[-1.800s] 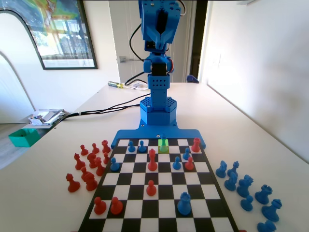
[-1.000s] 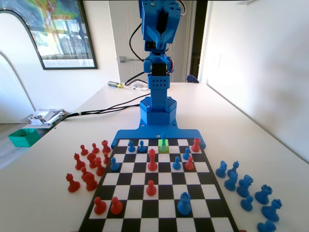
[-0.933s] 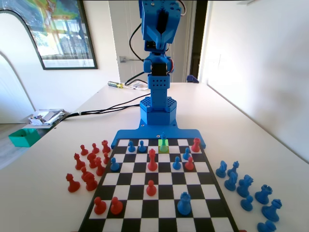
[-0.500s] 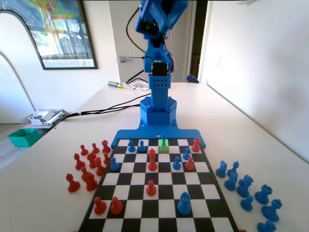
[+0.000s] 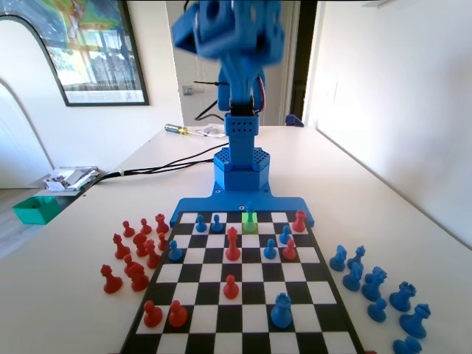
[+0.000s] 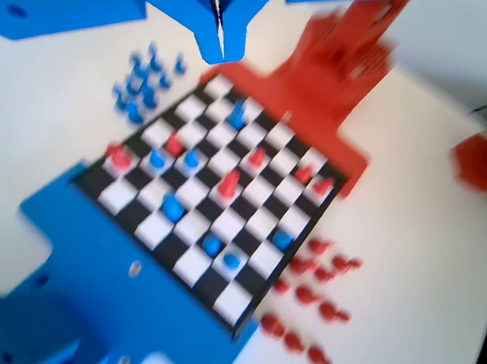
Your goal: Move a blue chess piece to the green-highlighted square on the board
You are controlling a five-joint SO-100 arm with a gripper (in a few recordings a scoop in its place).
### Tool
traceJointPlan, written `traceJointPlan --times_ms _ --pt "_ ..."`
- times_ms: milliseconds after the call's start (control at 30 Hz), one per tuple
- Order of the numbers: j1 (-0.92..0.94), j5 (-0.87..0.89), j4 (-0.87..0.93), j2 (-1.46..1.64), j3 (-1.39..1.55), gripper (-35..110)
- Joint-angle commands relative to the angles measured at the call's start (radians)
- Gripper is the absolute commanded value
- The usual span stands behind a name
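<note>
— Swinging over, is it? Since the previous frames the blue arm's upper part is blurring toward the fixed view's left, while every piece is sitting as before.

— Yes. The claw (image 6: 222,48) is hanging high above the board (image 5: 243,295), jaws pressed together, gripping nothing.

— And the slim blue chess piece (image 5: 250,214)?

— Standing far below the claw on the green-highlighted square (image 5: 250,223), beside the flat blue plastic plate (image 5: 240,206). Red pieces (image 5: 136,254) are clustering on the desk (image 5: 66,295).

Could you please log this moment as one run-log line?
gripper: shut, empty, high above board | piece: on green square | arm: blurred
</note>
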Motion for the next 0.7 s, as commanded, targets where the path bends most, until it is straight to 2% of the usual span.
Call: traceJointPlan --times_ms 0,67,667 --pt "0.011 -0.067 -0.025 -0.031 0.054 8" --pt "0.015 -0.121 -0.052 -0.032 0.127 10" --pt "-0.066 -0.097 -0.492 -0.089 0.591 15"
